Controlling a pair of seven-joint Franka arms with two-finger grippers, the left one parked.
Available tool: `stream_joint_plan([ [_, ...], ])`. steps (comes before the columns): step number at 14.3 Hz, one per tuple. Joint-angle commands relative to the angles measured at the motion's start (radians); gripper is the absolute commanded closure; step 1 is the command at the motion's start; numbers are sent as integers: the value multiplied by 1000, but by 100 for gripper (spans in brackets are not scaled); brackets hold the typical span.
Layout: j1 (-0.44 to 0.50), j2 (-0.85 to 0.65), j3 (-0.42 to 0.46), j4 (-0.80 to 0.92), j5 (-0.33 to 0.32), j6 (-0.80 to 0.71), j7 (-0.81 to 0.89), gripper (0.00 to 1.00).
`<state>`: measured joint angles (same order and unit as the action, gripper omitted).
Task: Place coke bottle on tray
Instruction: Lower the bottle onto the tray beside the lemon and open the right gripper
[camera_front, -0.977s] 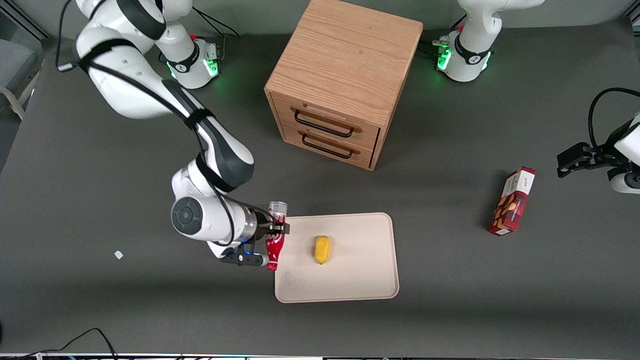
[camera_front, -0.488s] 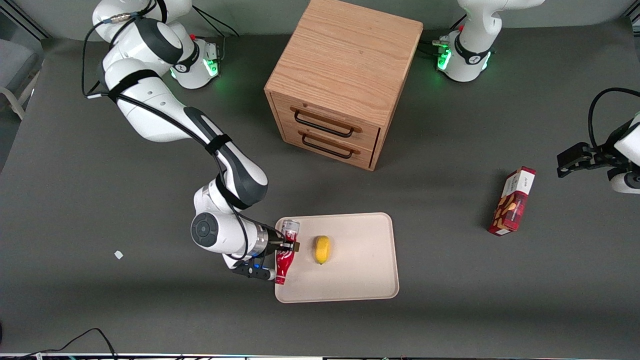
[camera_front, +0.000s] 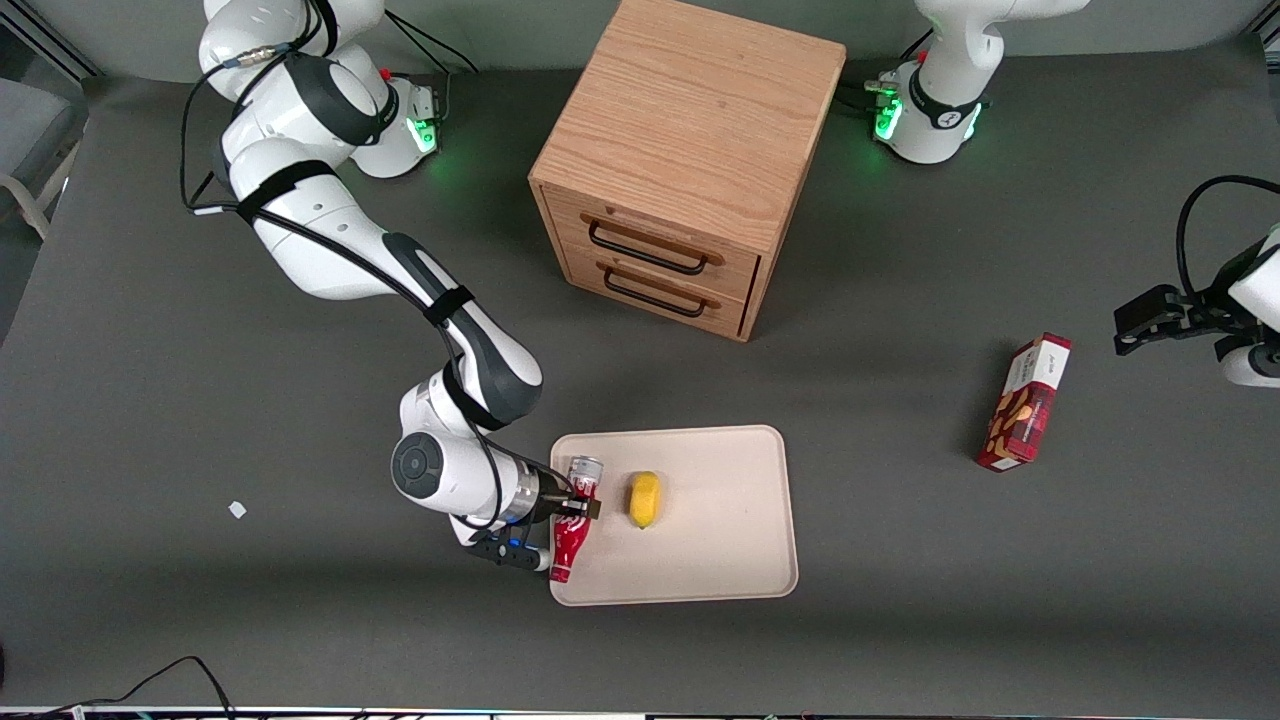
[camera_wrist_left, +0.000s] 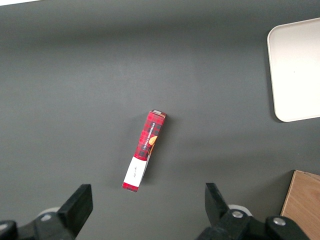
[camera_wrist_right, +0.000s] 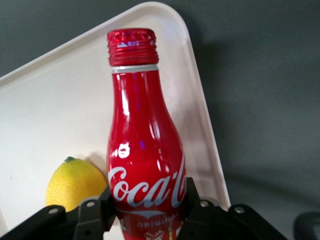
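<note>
The red coke bottle (camera_front: 570, 525) with white script hangs tilted over the tray's edge nearest the working arm, silver base up, red cap toward the front camera. My right gripper (camera_front: 580, 503) is shut on its body. The right wrist view shows the coke bottle (camera_wrist_right: 142, 145) clamped between the black fingers (camera_wrist_right: 95, 212), cap pointing at the tray's rounded corner. The cream-beige tray (camera_front: 720, 540) lies flat in front of the drawer cabinet; the same tray (camera_wrist_right: 45, 115) fills much of the right wrist view. I cannot tell whether the bottle touches the tray.
A yellow lemon (camera_front: 645, 499) lies on the tray beside the bottle, and the lemon (camera_wrist_right: 75, 182) also shows in the wrist view. A wooden two-drawer cabinet (camera_front: 680, 160) stands farther back. A red snack box (camera_front: 1025, 403) lies toward the parked arm's end. A white scrap (camera_front: 237, 509) lies on the table.
My right gripper has carried the bottle from just off the tray's edge to over the tray, closer to the lemon and slightly nearer the front camera.
</note>
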<state>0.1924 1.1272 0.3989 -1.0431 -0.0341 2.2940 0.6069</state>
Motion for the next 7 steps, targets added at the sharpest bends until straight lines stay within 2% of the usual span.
stream_joint_plan([
  [1,25,11,-8,46,-7,-5,30,100],
  [5,27,9,-8,46,-9,-5,62,100],
  [6,27,9,-8,46,-9,-5,62,96],
  [7,27,11,-9,46,-10,-5,59,49],
])
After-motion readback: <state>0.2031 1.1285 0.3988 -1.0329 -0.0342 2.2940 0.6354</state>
